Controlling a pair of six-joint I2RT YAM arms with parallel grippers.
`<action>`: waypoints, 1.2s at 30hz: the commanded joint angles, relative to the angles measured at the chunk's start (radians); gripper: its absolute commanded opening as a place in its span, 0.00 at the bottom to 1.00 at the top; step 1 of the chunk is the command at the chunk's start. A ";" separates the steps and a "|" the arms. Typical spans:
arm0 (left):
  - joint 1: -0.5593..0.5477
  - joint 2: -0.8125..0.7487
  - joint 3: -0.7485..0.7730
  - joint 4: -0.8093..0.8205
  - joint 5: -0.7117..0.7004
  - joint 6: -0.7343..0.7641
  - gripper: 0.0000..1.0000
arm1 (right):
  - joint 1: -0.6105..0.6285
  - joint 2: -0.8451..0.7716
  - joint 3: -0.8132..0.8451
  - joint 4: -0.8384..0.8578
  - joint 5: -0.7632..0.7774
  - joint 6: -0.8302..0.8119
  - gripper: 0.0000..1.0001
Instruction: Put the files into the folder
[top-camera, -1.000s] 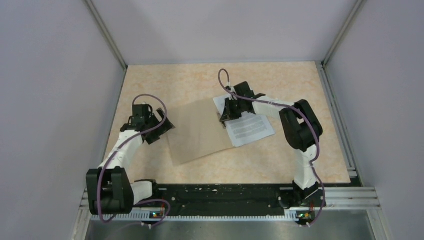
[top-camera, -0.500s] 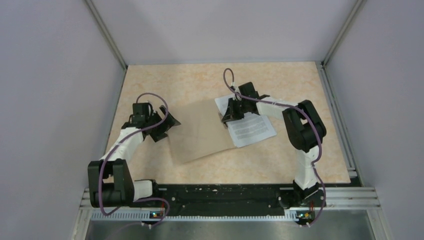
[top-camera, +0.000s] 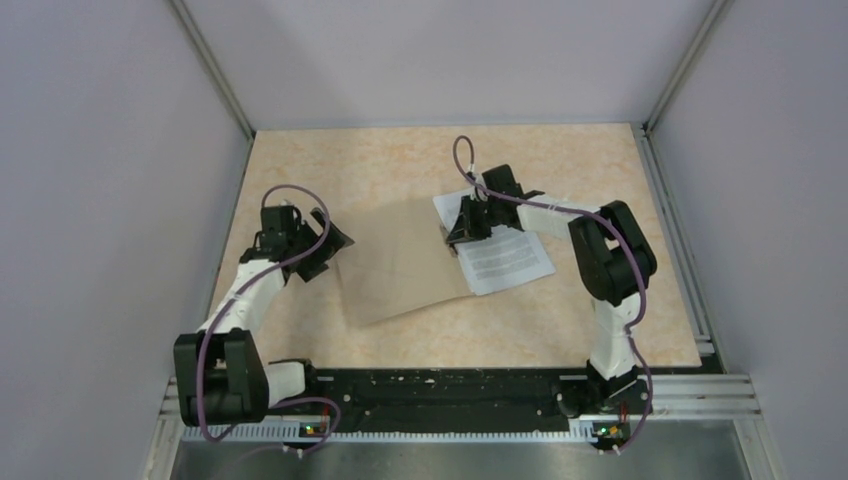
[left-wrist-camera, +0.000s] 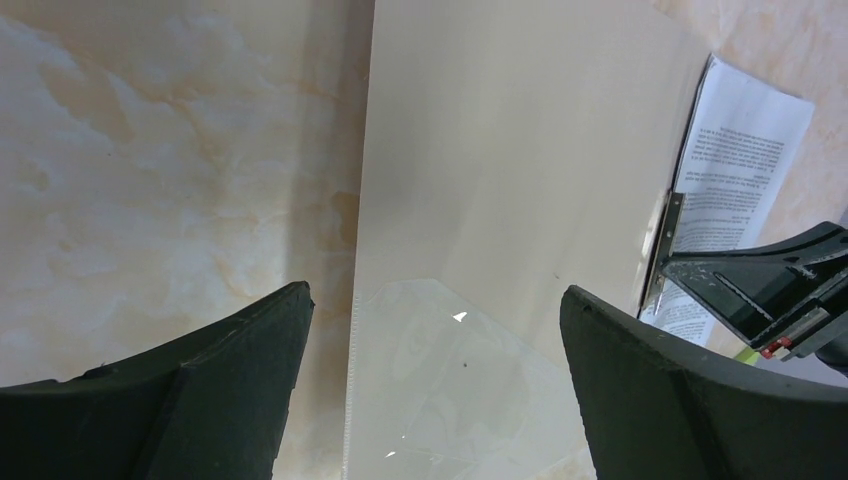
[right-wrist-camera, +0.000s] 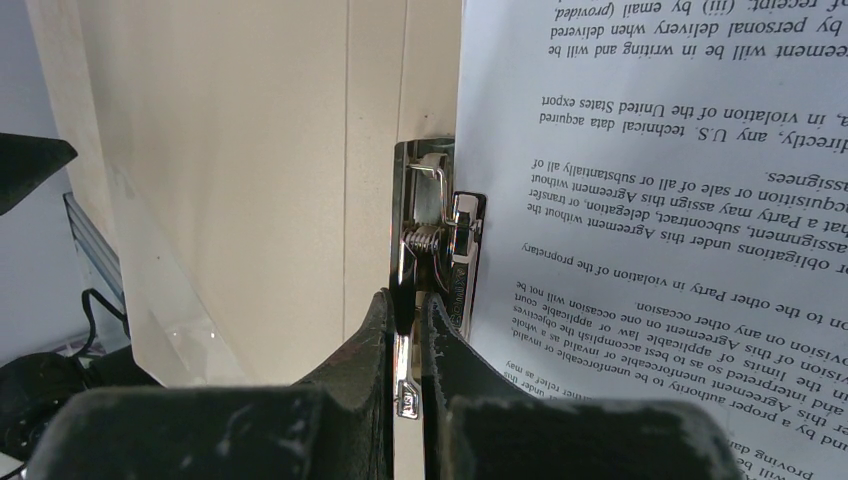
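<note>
— Slight drift toward 3 o'clock for right gripper (top-camera: 462, 233) since a second ago, files (top-camera: 510, 258) along with it; left gripper (left-wrist-camera: 435, 293) eased back toward 9 from half a second ago.
— Jaws?
— Right: pinched shut on metal clip (right-wrist-camera: 425, 215) beside spine of open folder (top-camera: 400, 265), only the clip's thin plate between the fingers. Left: spread wide, gripping nothing, straddling 9 o'clock edge.
— Touching that edge?
— Cannot tell.
— Files where?
— On 3 o'clock half of open folder, printed side up, one edge against clip. Fanned, with a corner poking toward 12 past right gripper. Lying inside folder. Text lines upside down in right wrist view.
— And folder?
— Mid-table, skewed to table edges, its 9 o'clock half between both grippers. Clear sheet (left-wrist-camera: 440, 385) showing at its 6 o'clock end in left wrist view; over or under, cannot tell.
</note>
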 joint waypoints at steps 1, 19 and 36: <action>0.005 0.043 -0.036 0.103 0.097 -0.002 0.99 | -0.018 -0.060 -0.016 0.012 -0.034 0.037 0.00; 0.004 -0.017 -0.058 0.286 0.334 -0.119 0.99 | 0.017 -0.083 -0.065 0.066 0.082 0.129 0.00; -0.070 -0.130 0.145 0.115 0.400 -0.050 0.99 | 0.250 0.035 0.074 0.147 0.232 0.295 0.36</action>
